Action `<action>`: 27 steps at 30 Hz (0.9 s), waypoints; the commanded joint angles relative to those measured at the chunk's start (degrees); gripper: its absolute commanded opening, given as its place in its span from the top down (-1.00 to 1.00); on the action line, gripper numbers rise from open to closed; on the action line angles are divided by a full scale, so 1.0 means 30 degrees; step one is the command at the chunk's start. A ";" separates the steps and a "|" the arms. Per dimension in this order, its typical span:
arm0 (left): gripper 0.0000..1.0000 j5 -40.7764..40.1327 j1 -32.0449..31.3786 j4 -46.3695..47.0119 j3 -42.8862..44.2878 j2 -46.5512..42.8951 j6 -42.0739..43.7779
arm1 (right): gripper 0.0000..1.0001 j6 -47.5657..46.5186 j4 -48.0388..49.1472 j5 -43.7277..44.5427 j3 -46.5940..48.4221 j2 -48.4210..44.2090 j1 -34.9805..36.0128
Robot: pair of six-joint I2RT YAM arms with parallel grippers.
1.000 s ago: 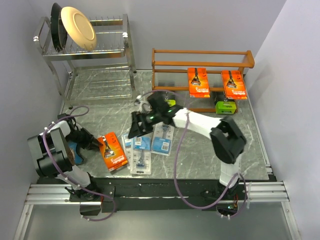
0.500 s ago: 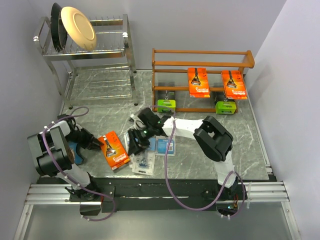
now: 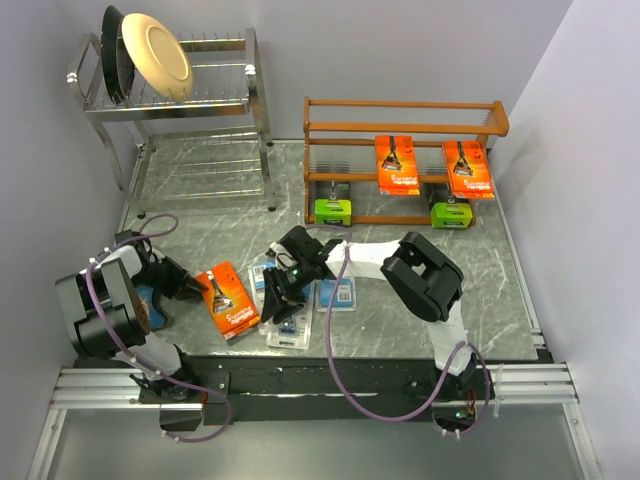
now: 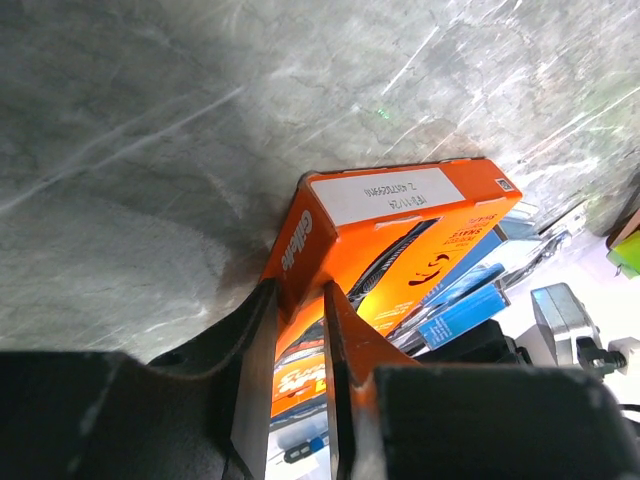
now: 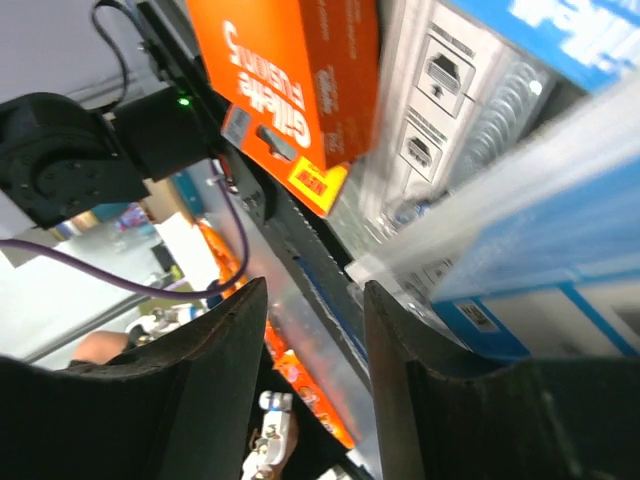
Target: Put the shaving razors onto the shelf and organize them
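Note:
An orange razor pack (image 3: 226,301) lies on the table at the near left. My left gripper (image 3: 198,290) is shut on its left edge; in the left wrist view the pack (image 4: 420,225) runs in between the fingers (image 4: 255,350). My right gripper (image 3: 281,295) is open, low over the pale blue blister cards (image 3: 287,325) beside it; another card (image 3: 337,293) lies to its right. In the right wrist view a card (image 5: 540,240) sits by the right finger. The wooden shelf (image 3: 405,130) holds two orange packs (image 3: 397,165) (image 3: 468,168) and two green boxes (image 3: 332,211) (image 3: 450,214).
A chrome dish rack (image 3: 200,100) with plates (image 3: 155,55) stands at the back left. A blue dish (image 3: 150,300) sits partly under my left arm. The table's front edge runs just in front of the blister cards.
My right arm has drawn back from the shelf and dropped over the blister cards, which have shifted a little. The left green box on the shelf is now uncovered. The left gripper stays on the orange pack.

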 commanded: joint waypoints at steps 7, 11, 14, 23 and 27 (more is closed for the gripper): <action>0.81 -0.0890 -0.0210 0.1388 -0.0931 -0.0733 -0.0694 | 0.06 0.0057 -0.3022 0.3749 0.1969 0.1257 0.0387; 0.81 -0.0831 -0.0181 0.1417 -0.0990 -0.0792 -0.0812 | 0.06 0.0407 -0.4107 0.4803 0.1998 0.1579 0.0563; 0.81 -0.0860 -0.0181 0.1417 -0.0990 -0.0879 -0.0783 | 0.09 0.0846 -0.4754 0.5419 0.1794 0.1813 0.0593; 0.80 -0.0949 -0.0210 0.1534 -0.1458 -0.1729 -0.0753 | 0.11 0.3364 -0.0628 0.3053 0.1148 0.2399 0.0446; 0.80 -0.1007 -0.0181 0.1593 -0.1488 -0.1788 -0.0783 | 0.12 0.3630 -0.0362 0.2933 0.1997 0.2867 0.0447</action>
